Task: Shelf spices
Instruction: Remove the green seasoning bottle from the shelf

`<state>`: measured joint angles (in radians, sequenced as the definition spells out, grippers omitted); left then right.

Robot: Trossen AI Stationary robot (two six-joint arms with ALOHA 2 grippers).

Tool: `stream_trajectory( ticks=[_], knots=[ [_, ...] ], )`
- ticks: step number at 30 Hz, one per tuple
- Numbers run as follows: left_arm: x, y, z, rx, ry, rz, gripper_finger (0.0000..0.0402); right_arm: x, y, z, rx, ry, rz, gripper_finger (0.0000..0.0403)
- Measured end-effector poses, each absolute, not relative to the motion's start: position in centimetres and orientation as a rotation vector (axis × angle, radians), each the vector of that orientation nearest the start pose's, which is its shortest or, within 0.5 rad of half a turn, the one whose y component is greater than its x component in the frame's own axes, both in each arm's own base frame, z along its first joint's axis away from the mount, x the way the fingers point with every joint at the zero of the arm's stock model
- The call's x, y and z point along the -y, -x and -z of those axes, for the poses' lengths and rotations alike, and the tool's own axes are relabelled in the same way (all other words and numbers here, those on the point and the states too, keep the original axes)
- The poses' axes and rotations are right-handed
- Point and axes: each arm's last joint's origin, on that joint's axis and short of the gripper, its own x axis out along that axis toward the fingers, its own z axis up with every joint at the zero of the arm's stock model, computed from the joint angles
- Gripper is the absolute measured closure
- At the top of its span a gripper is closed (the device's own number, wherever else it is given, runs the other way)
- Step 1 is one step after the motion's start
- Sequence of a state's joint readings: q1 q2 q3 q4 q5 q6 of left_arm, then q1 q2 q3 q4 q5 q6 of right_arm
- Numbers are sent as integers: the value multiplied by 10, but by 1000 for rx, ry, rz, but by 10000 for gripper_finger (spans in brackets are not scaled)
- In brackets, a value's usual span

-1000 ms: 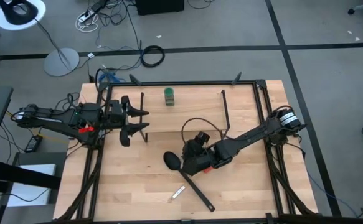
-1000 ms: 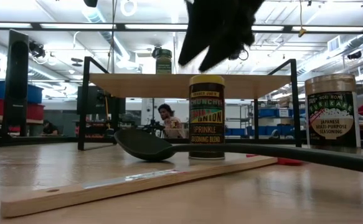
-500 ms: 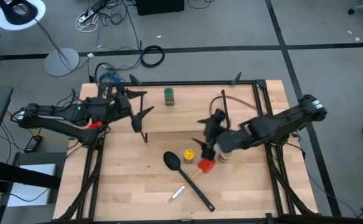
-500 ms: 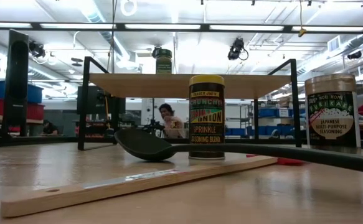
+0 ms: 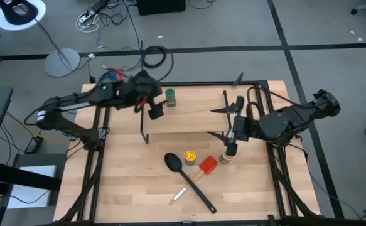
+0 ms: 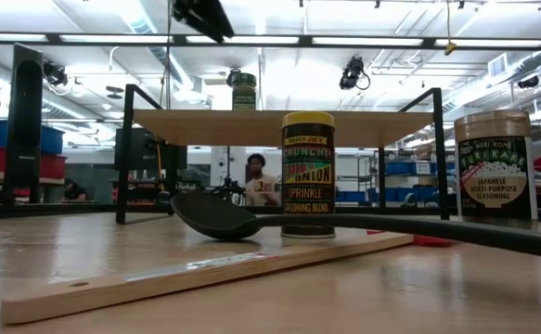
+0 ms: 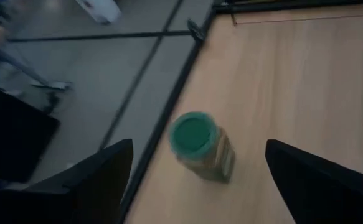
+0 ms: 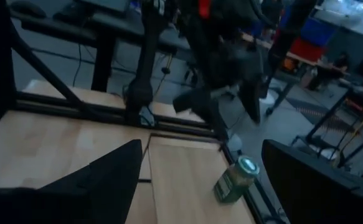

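The shelf (image 5: pixel 184 119) stands at the table's far middle. The green-topped jar (image 5: pixel 169 97) stands upright on its wooden top (image 6: pixel 261 126), near the far edge. The yellow jar (image 5: pixel 190 156) and the tan jar (image 5: pixel 226 154) stand on the table in front of the shelf. My left gripper (image 5: pixel 155 108) hovers open just left of the green-topped jar (image 7: pixel 198 146), above it. My right gripper (image 5: pixel 216 122) is open over the shelf's right end, level, pointing left toward the green-topped jar (image 8: pixel 237 179).
A black spoon (image 5: pixel 175 163) and a red spatula (image 5: pixel 206 165) with a wooden handle (image 6: pixel 205 269) lie on the table near the yellow and tan jars. Black rails frame the table. A person (image 6: pixel 259 181) shows in the room beyond.
My right gripper has risen from over the yellow jar and drawn back toward the table's far right, ending over the shelf's right end. My left gripper has swung from the table's left side toward the green-topped jar and turned. The jars have stayed in place.
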<state>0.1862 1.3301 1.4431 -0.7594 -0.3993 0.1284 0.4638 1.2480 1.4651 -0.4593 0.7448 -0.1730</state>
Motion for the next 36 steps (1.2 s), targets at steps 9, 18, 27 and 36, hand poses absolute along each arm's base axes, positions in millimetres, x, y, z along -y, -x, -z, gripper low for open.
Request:
stream_trajectory(
  ticks=[9,18,27,36],
  knots=[
    [-106,-281,-370,-769,-75,-465,32,-94,-227,-447,-209,315,268,85],
    [-133,-294,-345,-822,20,-360,32,-94,-226,-444,-236,334,265,101],
    [-141,-311,-321,-877,33,-249,61,-94,-226,-443,-248,342,264,111],
    [-140,-314,-317,-876,55,-197,181,-94,-225,-441,-271,359,263,112]
  ],
)
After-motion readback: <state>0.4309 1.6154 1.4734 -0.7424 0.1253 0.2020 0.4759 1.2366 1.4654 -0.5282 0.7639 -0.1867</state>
